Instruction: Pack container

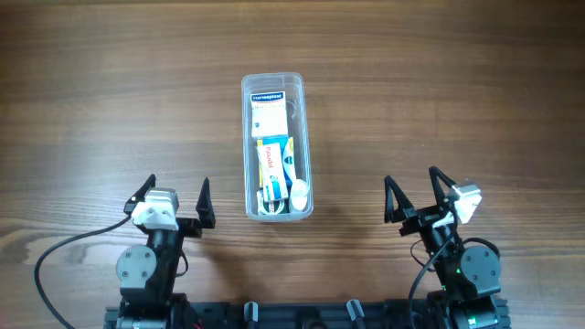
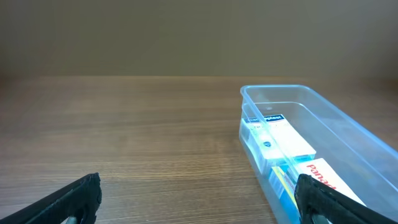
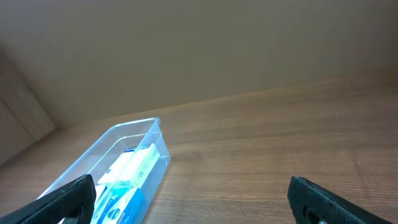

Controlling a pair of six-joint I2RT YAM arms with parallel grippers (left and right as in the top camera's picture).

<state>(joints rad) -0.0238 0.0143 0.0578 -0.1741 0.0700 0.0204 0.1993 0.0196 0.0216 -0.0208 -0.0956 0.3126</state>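
Observation:
The clear plastic container [image 1: 277, 146] lies lengthwise in the middle of the wooden table. Inside it are a white box with a blue band [image 1: 268, 111], a blue and yellow box [image 1: 274, 160] and a small white bottle [image 1: 299, 193]. My left gripper [image 1: 175, 196] hovers open at the near left, beside the container and apart from it. My right gripper [image 1: 416, 194] is open at the near right, also apart. In the left wrist view the container [image 2: 323, 140] is at the right, behind my right-hand fingertip [image 2: 323, 199]. In the right wrist view the container [image 3: 115, 165] is at the lower left.
Both arm bases [image 1: 146, 270] [image 1: 466, 270] stand at the near edge of the table [image 1: 439, 91]. A black cable [image 1: 64, 251] loops at the near left. A plain wall rises behind the table's far edge in the wrist views.

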